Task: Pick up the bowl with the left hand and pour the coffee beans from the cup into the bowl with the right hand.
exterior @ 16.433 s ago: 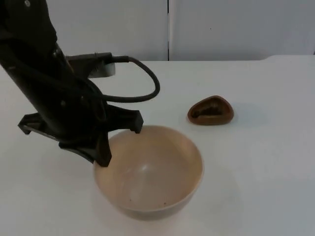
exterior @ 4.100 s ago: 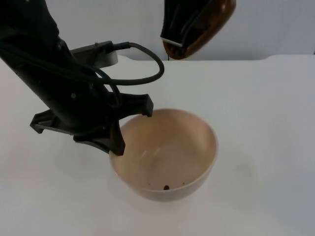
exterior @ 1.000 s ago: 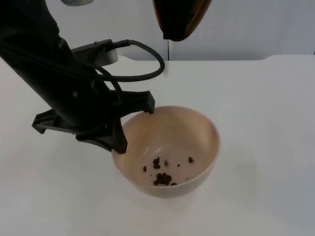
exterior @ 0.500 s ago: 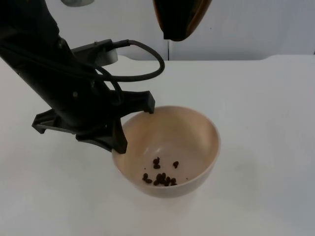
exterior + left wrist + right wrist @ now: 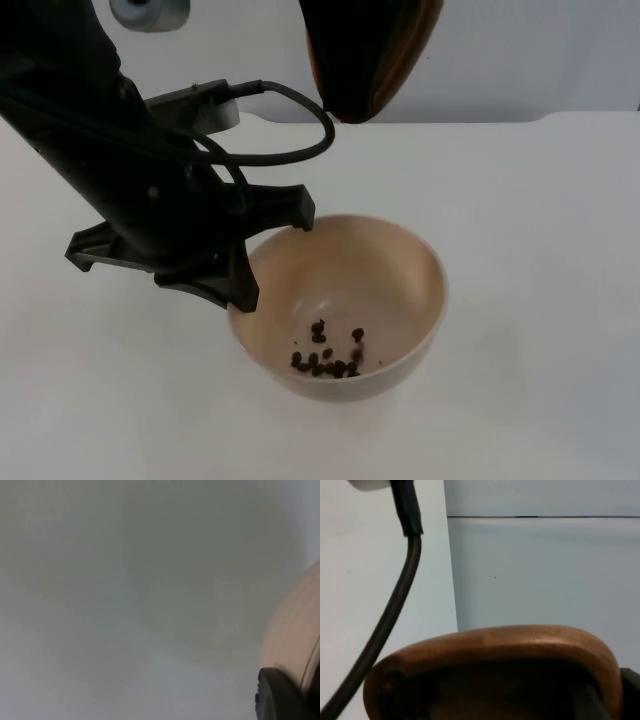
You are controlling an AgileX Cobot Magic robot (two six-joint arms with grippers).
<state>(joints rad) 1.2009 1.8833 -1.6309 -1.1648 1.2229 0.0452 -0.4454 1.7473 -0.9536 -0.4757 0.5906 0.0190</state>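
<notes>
Spanning the whole scene, a white table top [image 5: 540,260], ending at a grey partition wall [image 5: 520,55] with a thin dark vertical seam. Resting low over that surface, a pale beige bowl [image 5: 400,270], gripped at its left rim by the left gripper [image 5: 270,255]: one black finger inside the wall, the other outside, clamped together on the rim. Lying in the bowl's bottom, toward the near side, a small cluster of dark coffee beans [image 5: 325,360]. Seen from the left wrist, the bowl's outer wall [image 5: 295,630] curving just beside a black fingertip [image 5: 277,695], with bare table beyond. Hanging above and behind the bowl, a brown cup [image 5: 365,55], tipped with its mouth downward and well apart from the rim. Seen from the right wrist, the cup's glossy brown rim [image 5: 495,642] held by the right gripper [image 5: 607,695], fingers closed on its wall.
</notes>
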